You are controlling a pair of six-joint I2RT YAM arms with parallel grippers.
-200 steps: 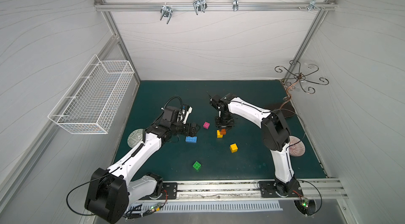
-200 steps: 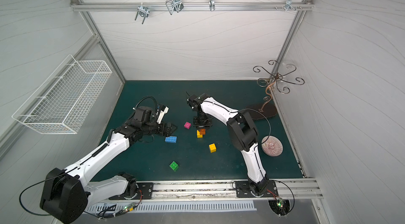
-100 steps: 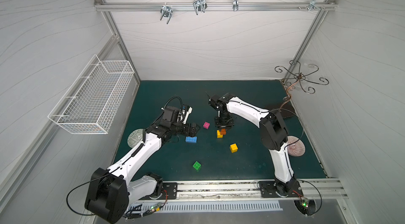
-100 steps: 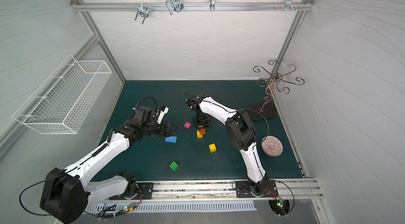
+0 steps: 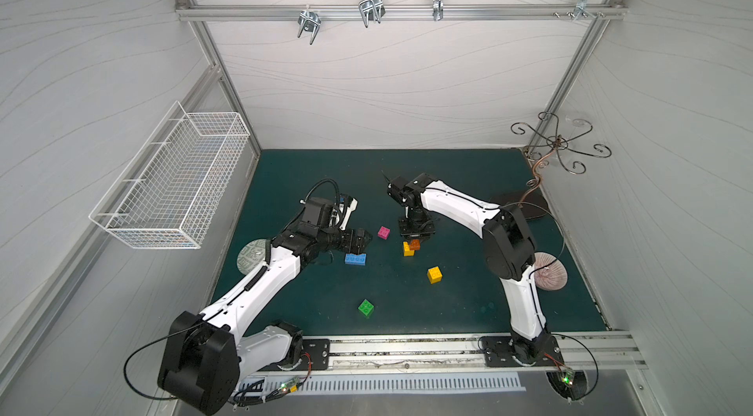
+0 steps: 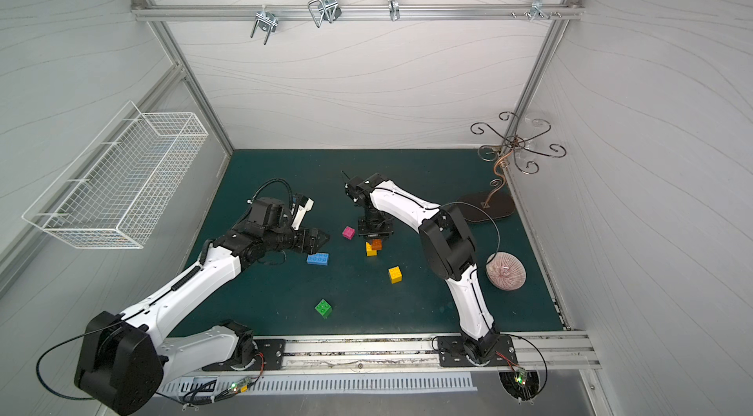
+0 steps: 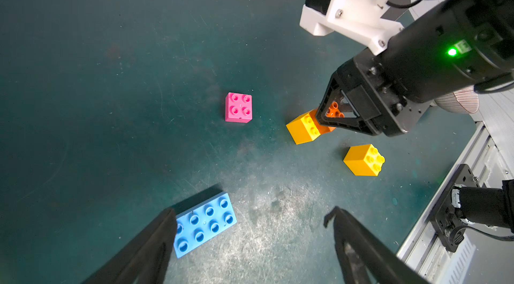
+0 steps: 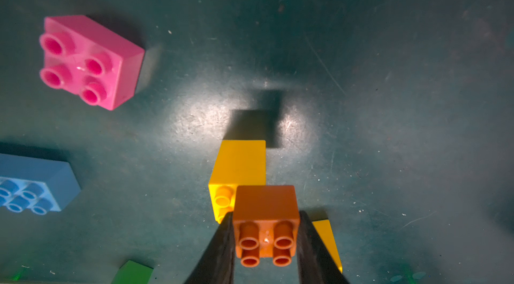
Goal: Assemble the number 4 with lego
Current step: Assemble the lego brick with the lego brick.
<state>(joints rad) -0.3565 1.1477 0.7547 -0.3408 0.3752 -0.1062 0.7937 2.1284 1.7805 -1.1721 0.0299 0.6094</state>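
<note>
My right gripper is shut on the orange brick, studs facing the camera. That brick rests offset over one half of a yellow brick on the green mat, also seen in the left wrist view as orange brick and yellow brick. The pink brick lies just to their left. My left gripper is open and holds nothing, with the long blue brick beside one finger. A second yellow brick and the green brick lie nearer the front.
A patterned bowl sits by the left arm, and another bowl sits beside the right arm. The dark base of a metal hook stand is at the back right. A wire basket hangs on the left wall.
The right arm's elbow has shifted slightly. The bricks and both grippers stay where they were.
</note>
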